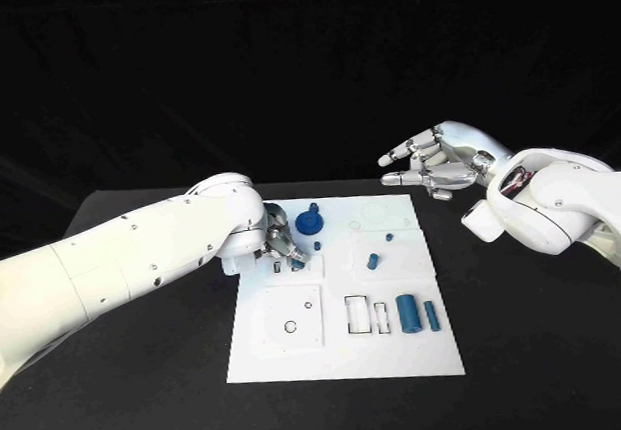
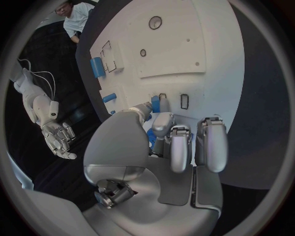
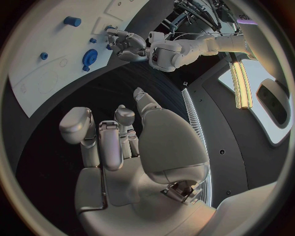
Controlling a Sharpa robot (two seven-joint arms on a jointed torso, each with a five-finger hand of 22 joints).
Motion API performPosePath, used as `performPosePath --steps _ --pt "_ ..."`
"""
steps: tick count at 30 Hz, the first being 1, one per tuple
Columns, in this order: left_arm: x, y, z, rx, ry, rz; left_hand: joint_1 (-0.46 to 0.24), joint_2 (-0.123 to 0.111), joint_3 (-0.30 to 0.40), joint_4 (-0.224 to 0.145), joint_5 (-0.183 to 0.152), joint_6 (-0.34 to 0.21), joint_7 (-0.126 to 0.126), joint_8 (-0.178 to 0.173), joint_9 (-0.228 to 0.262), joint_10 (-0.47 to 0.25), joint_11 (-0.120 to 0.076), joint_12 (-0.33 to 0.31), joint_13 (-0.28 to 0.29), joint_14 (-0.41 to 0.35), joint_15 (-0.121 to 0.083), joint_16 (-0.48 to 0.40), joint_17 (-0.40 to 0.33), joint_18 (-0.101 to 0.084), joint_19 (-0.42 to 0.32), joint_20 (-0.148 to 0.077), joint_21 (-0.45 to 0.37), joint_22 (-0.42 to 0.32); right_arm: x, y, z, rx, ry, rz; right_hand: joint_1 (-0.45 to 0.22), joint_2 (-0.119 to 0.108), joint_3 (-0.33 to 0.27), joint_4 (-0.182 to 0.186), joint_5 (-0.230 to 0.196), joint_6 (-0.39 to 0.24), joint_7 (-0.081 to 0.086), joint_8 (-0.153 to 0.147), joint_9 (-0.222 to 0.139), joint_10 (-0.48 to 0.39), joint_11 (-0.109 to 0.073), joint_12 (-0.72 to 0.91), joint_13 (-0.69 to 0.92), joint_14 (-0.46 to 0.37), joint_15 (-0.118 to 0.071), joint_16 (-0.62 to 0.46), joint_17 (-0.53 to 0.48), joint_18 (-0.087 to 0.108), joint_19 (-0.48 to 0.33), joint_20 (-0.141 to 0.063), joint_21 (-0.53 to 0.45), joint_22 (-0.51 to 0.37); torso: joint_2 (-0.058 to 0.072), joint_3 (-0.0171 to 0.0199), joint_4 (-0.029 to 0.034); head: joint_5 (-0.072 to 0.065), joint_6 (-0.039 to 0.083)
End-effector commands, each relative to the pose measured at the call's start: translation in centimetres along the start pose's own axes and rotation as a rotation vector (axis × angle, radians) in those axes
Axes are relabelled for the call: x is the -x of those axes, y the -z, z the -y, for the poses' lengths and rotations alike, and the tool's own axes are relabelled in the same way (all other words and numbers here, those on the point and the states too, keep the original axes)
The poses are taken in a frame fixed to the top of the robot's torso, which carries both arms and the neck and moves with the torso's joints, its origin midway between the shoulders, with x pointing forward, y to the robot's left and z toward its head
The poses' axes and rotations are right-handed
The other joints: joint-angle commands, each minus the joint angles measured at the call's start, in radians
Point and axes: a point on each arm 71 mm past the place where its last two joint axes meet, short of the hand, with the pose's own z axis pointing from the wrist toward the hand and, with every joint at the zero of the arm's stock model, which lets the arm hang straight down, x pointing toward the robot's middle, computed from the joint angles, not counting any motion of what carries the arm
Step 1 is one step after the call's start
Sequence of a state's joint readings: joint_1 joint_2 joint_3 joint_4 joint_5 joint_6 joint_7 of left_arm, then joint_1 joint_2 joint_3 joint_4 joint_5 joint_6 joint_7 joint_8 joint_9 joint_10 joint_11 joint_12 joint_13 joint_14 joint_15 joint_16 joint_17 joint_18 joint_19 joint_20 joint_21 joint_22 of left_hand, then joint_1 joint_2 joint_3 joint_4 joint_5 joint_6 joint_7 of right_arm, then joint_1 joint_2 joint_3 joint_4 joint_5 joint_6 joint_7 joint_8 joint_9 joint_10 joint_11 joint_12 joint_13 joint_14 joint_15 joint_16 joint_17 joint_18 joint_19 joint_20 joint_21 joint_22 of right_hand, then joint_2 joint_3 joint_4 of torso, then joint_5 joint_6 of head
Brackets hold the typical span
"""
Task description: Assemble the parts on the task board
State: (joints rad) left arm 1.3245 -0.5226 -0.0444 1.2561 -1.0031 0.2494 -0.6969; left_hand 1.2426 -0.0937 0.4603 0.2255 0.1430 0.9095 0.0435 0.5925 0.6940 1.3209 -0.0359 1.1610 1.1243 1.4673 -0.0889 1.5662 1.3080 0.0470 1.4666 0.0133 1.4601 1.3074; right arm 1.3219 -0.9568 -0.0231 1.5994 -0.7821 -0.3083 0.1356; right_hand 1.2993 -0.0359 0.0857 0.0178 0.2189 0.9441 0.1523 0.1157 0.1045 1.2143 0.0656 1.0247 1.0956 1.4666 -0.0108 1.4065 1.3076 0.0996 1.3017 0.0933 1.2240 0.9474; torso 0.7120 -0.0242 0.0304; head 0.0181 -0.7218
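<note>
The white task board (image 1: 343,348) lies mid-table. My left hand (image 1: 276,240) rests over its far-left corner, beside a blue knob (image 1: 308,220). In the left wrist view the thumb and a finger pinch a small blue part (image 2: 156,104) just above a narrow slot (image 2: 184,101). Two blue cylinders (image 1: 407,315) (image 1: 433,315) lie side by side near the board's right edge. A smaller blue piece (image 1: 373,262) and a tiny one (image 1: 389,237) lie farther back. My right hand (image 1: 437,160) hangs raised beyond the board's far-right corner, fingers loosely bent and apart, holding nothing (image 3: 117,142).
A square plate with two round holes (image 1: 292,317) and a rectangular outline (image 1: 359,313) mark the board's near half. Black table surrounds the board on all sides. My left forearm (image 1: 126,255) crosses the table's left side.
</note>
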Motion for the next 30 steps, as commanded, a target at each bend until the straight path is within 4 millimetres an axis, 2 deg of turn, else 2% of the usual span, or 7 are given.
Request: performPosePath --steps 1,10,18,24,30 --pt "0.2 0.2 -0.2 -0.002 0.044 0.022 -0.034 -0.010 0.212 -0.179 0.001 0.005 -0.004 0.011 0.012 0.010 0.003 0.000 0.001 0.104 -0.002 0.005 0.263 -0.012 0.051 0.003 0.003 0.114 -0.2 0.0 0.0 0.006 0.003 -0.014 0.001 0.010 -0.007 0.001 0.005 0.002 -0.002 0.005 0.002 -0.006 -0.004 -0.004 -0.001 0.052 -0.006 -0.005 0.042 0.018 -0.003 -0.006 -0.005 -0.001 0.001 -0.0009 0.0007 -0.001 0.000" --pt "0.6 0.5 -0.4 -0.020 0.072 0.101 -0.072 -0.029 0.279 -0.211 0.012 0.005 -0.005 0.024 0.036 0.015 0.001 0.000 0.000 0.104 -0.005 0.005 0.263 -0.014 0.054 0.002 0.008 0.122 -0.2 0.0 0.1 0.005 0.002 -0.015 0.001 0.010 -0.008 0.001 0.005 0.002 -0.002 0.005 0.002 -0.006 -0.004 -0.005 -0.002 0.052 -0.006 -0.005 0.042 0.018 -0.004 -0.006 -0.006 -0.003 0.001 -0.0006 0.0015 0.001 -0.001" --pt "0.0 0.4 -0.9 -0.017 0.047 0.131 -0.076 -0.030 0.288 -0.215 0.012 0.005 -0.006 0.026 0.039 0.015 0.001 0.000 -0.001 0.104 -0.005 0.005 0.263 -0.014 0.054 0.002 0.008 0.123 -0.2 0.0 0.2 0.003 0.000 -0.016 0.001 0.009 -0.008 0.001 0.005 0.001 -0.002 0.005 0.002 -0.007 -0.004 -0.005 -0.003 0.052 -0.006 -0.006 0.041 0.018 -0.004 -0.006 -0.007 -0.004 0.000 -0.0011 0.0023 0.004 -0.006" --pt "-0.6 0.2 -1.2 -0.005 0.019 0.118 -0.078 -0.031 0.291 -0.217 0.012 0.004 -0.006 0.026 0.041 0.015 0.001 -0.001 -0.002 0.104 -0.005 0.005 0.263 -0.014 0.055 0.001 0.009 0.124 -0.2 0.0 0.3 0.002 0.000 -0.020 0.001 0.009 -0.008 0.001 0.005 0.001 -0.002 0.005 0.002 -0.007 -0.004 -0.005 -0.003 0.052 -0.006 -0.006 0.041 0.018 -0.004 -0.006 -0.007 -0.004 0.000 -0.0012 0.0004 0.008 -0.009" --pt "-1.2 0.2 -1.4 0.004 -0.012 0.082 -0.078 -0.031 0.294 -0.219 0.012 0.004 -0.006 0.026 0.042 0.015 0.001 -0.002 -0.003 0.104 -0.005 0.005 0.263 -0.014 0.055 0.001 0.010 0.126 -0.2 0.0 0.4 -0.005 -0.013 -0.022 -0.001 0.010 -0.009 0.002 0.006 0.001 -0.002 0.005 0.002 -0.007 -0.003 -0.005 -0.002 0.052 -0.006 -0.005 0.042 0.019 -0.004 -0.006 -0.007 -0.005 0.000 0.0000 -0.0007 0.010 -0.009"
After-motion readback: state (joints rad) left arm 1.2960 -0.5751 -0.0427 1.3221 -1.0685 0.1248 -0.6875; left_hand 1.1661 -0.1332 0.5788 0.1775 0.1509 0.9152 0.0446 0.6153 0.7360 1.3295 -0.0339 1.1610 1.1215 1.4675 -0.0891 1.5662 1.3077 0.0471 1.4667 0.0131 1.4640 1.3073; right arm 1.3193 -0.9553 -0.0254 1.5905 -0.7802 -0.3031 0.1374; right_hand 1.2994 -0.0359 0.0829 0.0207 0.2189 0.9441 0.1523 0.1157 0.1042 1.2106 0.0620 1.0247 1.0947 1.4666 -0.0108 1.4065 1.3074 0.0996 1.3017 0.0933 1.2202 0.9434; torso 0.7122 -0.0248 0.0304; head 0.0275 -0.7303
